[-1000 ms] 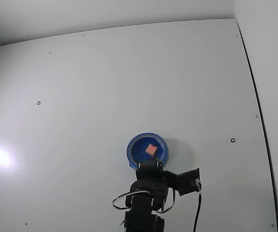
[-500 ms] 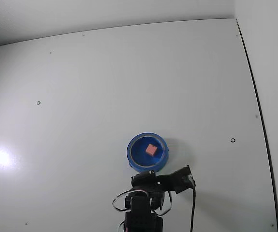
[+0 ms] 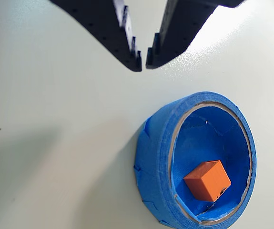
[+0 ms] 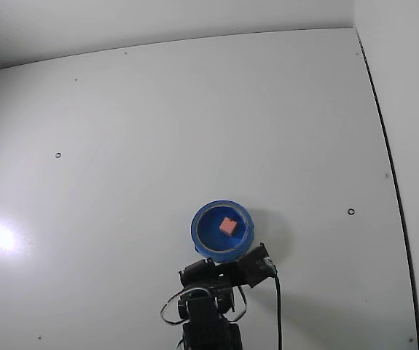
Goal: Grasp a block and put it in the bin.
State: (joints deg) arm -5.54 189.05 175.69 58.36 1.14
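The block [image 3: 207,180] is a small orange-red cube lying inside the round blue bin [image 3: 158,143], near the middle of its floor. In the fixed view the block [image 4: 228,225] looks pink and sits near the middle of the bin [image 4: 202,237]. My gripper [image 3: 143,64] enters the wrist view from the top edge, above and to the left of the bin and apart from it. Its black jaws stand tip to tip with only a sliver between them and hold nothing. In the fixed view the arm [image 4: 209,299] stands just below the bin and the fingertips are hidden.
The bin stands on a plain white table [image 4: 122,146] with a few small dark marks. A black cable [image 4: 277,313] runs down beside the arm. A dark table edge [image 4: 388,160] runs along the right side of the fixed view.
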